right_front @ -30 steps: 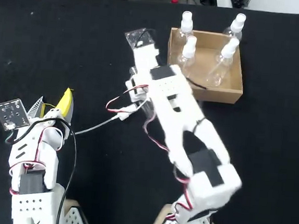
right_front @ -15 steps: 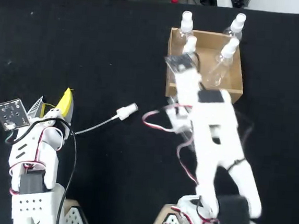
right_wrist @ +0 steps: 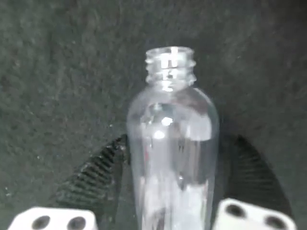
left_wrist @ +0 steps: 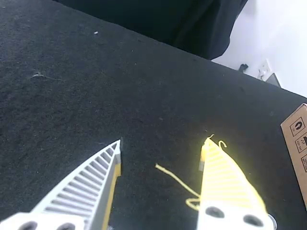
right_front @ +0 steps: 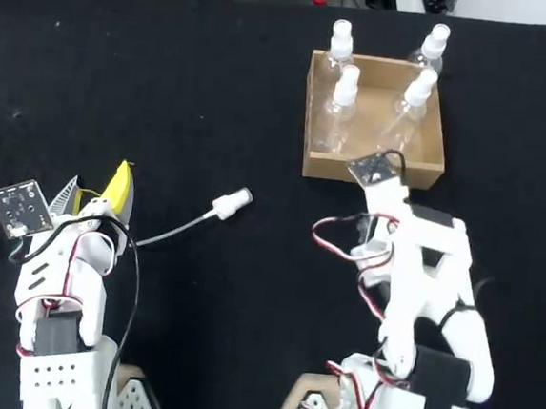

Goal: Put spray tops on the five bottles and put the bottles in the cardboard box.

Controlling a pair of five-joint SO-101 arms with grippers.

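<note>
Has the bare bottle (right_wrist: 170, 124) between the open fingers of the right claw (right_wrist: 180, 143), near the cardboard box (right_front: 372, 167); has the left claw (left_wrist: 163, 141) spread wide; needs the spray top (right_front: 232, 203) lying out on the table; best to hold the bottle straight up.

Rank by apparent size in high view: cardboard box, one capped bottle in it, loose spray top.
1. cardboard box
2. capped bottle
3. loose spray top: longer than the bottle with its tube, but far thinner.

Your four capped bottles (right_front: 345, 88) stand at the cardboard box (right_front: 372, 167); one spray top (right_front: 232, 202) lies loose nearby; the right gripper (right_wrist: 178, 158) is open around a fifth bottle (right_wrist: 170, 134), uncapped.
</note>
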